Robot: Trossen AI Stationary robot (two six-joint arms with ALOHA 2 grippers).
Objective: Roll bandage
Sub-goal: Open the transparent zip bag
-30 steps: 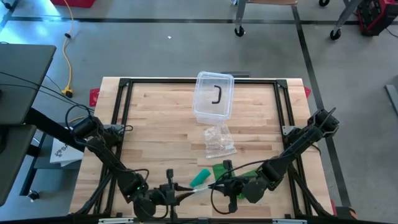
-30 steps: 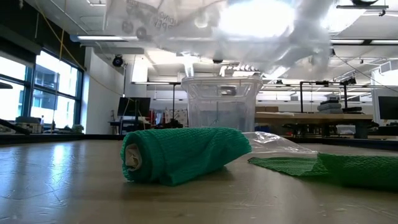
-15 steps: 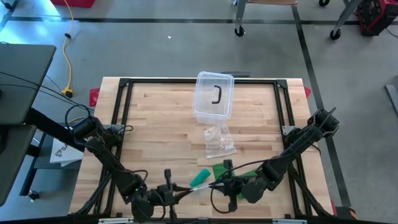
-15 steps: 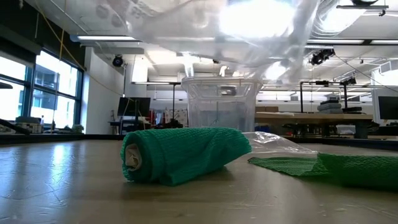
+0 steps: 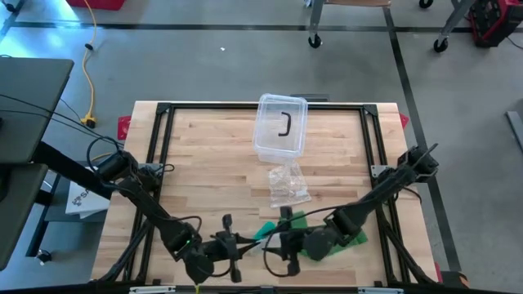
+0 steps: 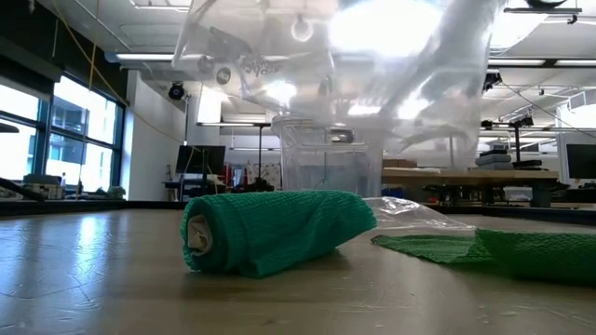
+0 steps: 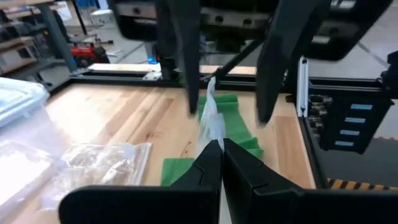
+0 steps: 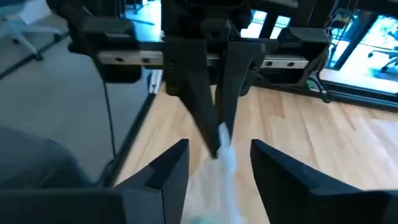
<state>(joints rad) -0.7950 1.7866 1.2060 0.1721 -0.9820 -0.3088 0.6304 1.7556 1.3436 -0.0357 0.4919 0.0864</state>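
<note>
Left tool (image 5: 243, 247) sits well above the near edge of the worktop (image 5: 212, 163), its fingers (image 7: 211, 163) pressed tight together and pinching a strip of clear plastic wrap (image 7: 210, 121) that stands up between them. Facing it nose to nose is the right tool (image 5: 276, 245), whose fingers (image 8: 169, 167) stand apart on either side of that same strip without closing on it; in the right wrist view the wrap (image 8: 225, 155) shows pale between the spread fingers, with the left tool's clamped tips just beyond. Under and beside the two tools lies the teal bandage (image 5: 319, 231), rolled up into a stubby cylinder (image 6: 275, 230) resting on the wood, and a separate green cloth spread flat on the worktop beside it toward the right arm's side. From table height the roll's open end faces the camera, and the clear wrap hangs blurred overhead. Farther back near the middle of the worktop there is a crumpled clear bag (image 5: 288, 183), and behind that a clear plastic box (image 5: 280, 126) with something dark inside, well apart from the tools
</note>
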